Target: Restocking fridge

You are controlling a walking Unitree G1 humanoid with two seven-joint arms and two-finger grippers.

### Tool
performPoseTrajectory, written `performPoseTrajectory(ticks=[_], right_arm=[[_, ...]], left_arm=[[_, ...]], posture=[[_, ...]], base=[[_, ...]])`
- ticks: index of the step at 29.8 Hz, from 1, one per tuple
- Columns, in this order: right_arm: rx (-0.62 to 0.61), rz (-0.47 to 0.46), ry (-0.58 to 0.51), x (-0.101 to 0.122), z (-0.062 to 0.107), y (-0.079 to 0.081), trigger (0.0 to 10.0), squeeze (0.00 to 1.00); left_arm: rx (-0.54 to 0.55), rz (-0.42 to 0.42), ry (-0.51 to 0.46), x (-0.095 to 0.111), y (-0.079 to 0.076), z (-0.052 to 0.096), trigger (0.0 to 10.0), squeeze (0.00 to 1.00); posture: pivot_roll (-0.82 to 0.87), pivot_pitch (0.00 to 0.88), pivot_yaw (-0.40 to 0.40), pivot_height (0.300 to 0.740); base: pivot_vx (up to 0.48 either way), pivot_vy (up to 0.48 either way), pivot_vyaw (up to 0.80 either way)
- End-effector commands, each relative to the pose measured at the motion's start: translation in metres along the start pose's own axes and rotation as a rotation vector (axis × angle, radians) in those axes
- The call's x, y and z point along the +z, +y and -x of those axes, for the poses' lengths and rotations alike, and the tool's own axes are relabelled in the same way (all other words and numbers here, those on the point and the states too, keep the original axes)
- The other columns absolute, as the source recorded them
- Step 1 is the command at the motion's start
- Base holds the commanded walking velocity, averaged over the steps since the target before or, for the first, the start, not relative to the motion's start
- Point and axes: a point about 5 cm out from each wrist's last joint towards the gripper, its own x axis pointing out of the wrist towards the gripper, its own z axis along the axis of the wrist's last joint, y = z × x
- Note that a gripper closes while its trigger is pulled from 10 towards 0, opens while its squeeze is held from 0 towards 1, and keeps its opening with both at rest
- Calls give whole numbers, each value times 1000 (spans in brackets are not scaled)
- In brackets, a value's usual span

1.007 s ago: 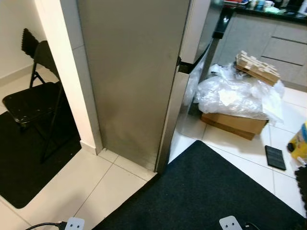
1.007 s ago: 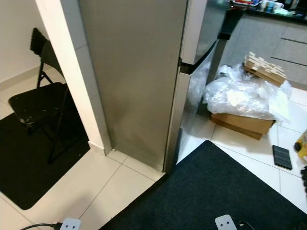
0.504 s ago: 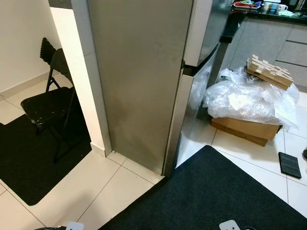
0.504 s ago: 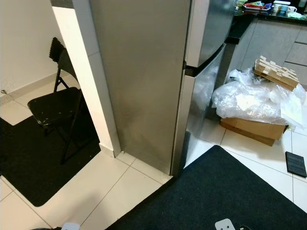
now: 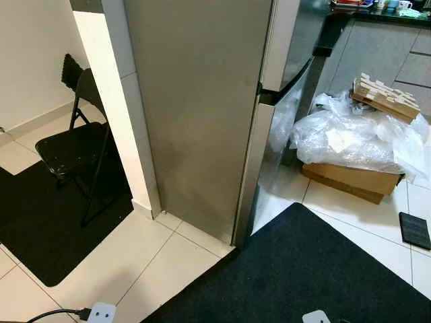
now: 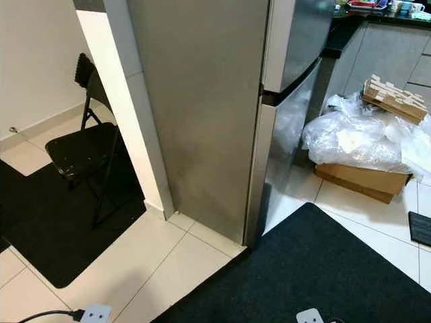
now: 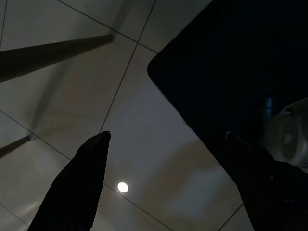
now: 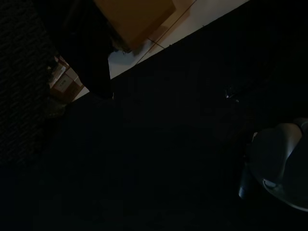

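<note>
Fingers (image 7: 77,187) of left gripper (image 7: 168,185) spread apart, hanging over pale floor tiles (image 7: 72,91) at edge of black mat (image 5: 296,269). Right gripper: too dark, cannot tell. Fridge (image 5: 202,101) straight ahead, steel side facing, doors shut. Black folding chair (image 5: 71,145) to its left; plastic-covered cardboard box (image 5: 347,178) on floor to its right.

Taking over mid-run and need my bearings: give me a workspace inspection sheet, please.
Surface: white tile floor with a dark mat.
Job's things: steel fridge, seen from its side, doors shut.
Clutter: cardboard box under a plastic sheet, wooden pieces on top.
Grippers: left gripper open above the floor; right gripper's state unclear in the dark.
Cables: black cable at the bottom edge.
Surroundings: black folding chair, kitchen cabinets.
</note>
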Motion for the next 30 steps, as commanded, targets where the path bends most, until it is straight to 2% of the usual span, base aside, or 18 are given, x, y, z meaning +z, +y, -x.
performPoseTrajectory(ticks=[1,3,4,6,11,18,25,30], right_arm=[[-4,-10,5,-1,0,0,10000,0],[-5,-12,4,-2,0,-1,10000,0],[-14,1,11,-5,0,-6,10000,0],[-18,18,13,-5,0,-11,10000,0],[-34,18,2,1,0,-18,10000,0],[-34,7,-18,8,-1,-17,10000,0],[-24,-13,-4,2,0,-10,10000,0],[-20,-28,9,-4,0,-6,10000,0]], left_arm=[[-6,-14,22,-6,-1,1,10000,0],[-12,-12,23,-6,-4,1,10000,0],[-26,-10,26,-6,-11,1,10000,0],[-37,-3,18,-2,-16,0,10000,0],[-39,-10,3,4,-18,-1,10000,0],[-31,-7,3,3,-14,-1,10000,0],[-15,5,19,-3,-7,0,10000,0],[-4,14,8,2,-2,-1,10000,0]], posture=[[57,0,1,740],[55,0,-3,740],[41,0,-22,740],[51,0,-33,740],[50,0,-35,740],[53,0,-28,740],[44,0,-5,740],[48,0,5,740]], base=[[0,0,0],[0,0,0],[0,0,0],[0,0,0],[0,0,0],[0,0,0],[0,0,0],[0,0,0]])
